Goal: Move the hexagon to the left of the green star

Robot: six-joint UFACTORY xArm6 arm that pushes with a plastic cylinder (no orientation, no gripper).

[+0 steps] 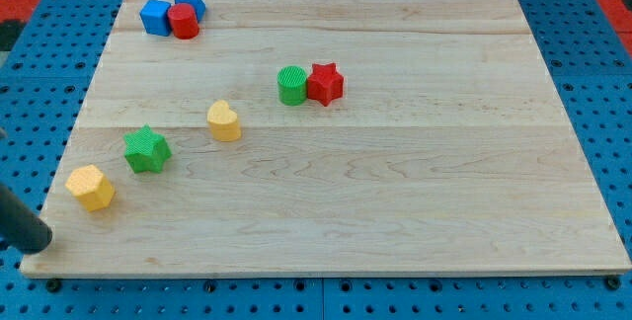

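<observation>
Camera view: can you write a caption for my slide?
My tip waits below-left of the yellow hexagon, beside the green star.

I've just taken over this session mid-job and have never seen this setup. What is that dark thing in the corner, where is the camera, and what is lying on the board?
There is one picture, from a single camera looking down at an angle on a wooden board; where the camera is mounted is not on record. The dark shape at the view's bottom left is the arm's rod. It has no gripper and holds nothing; it only pushes blocks. my tip sits at the board's edge, below and left of the yellow hexagon, apart from it. Up and right of that are the green star and a yellow heart. Mid-board, a green cylinder touches a red star. At top left, two blue blocks and a red one cluster.
</observation>
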